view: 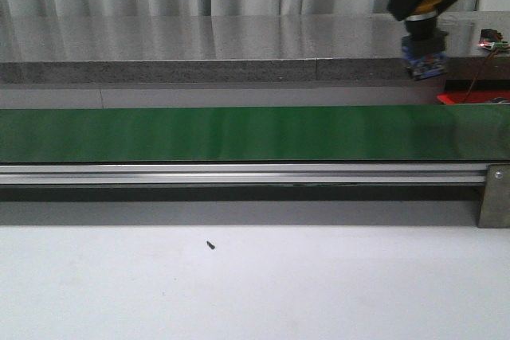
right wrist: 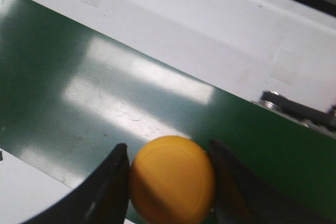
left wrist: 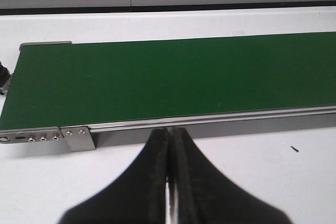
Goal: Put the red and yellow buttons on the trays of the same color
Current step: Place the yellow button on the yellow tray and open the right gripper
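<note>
- Yellow button sits gripped between the right gripper jaws, above the green belt.
- Left gripper jaws are closed, empty, over the bench beside the belt.

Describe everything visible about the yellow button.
The yellow button is round with a smooth, slightly domed orange-yellow cap that looks like matte plastic, and a faint raised ring near its edge. It sits between the right gripper jaws, which touch it on both sides, above the green belt. In the front view it shows as a yellow cap over a dark body with a blue base, held in the air.
</note>
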### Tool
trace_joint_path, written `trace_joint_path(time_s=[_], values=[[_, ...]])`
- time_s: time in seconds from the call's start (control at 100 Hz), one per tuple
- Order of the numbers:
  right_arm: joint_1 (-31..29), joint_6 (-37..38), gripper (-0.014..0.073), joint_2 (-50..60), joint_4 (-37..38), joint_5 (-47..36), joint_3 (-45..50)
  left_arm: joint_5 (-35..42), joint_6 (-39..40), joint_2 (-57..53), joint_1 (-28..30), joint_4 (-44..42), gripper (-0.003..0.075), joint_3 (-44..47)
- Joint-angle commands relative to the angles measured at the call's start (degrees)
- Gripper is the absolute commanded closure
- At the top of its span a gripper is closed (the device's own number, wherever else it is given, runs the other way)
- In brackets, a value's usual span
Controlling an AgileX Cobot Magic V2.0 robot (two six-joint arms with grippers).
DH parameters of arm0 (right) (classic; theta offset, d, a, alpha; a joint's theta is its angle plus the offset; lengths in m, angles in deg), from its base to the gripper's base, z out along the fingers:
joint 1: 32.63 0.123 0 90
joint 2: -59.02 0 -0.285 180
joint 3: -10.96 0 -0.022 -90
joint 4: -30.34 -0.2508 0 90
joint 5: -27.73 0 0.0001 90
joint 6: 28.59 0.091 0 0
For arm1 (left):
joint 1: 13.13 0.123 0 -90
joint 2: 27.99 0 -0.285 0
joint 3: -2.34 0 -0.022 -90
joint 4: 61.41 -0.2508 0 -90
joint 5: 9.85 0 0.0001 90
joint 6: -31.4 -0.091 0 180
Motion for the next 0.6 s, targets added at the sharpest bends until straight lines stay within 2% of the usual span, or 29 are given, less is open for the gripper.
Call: trace_joint_path(time_s=[0.0, 0.4, 0.59], values=[[-3.1, 0.89, 0.0421, 5.58, -0.73, -1.92, 1.32, 3.85, 0.24, 0.12, -0.34, 1.3, 0.074, -1.41], [-25.56, 6.4, 0.0421, 19.68, -0.89, -4.59, 17.59, 3.85, 0.24, 0.12, -0.34, 1.3, 0.074, -1.41], [-34.23, 8.69, 0.0421, 23.33, -1.67, -7.74, 23.3, 3.85, 0.24, 0.12, -0.34, 1.3, 0.074, -1.41]])
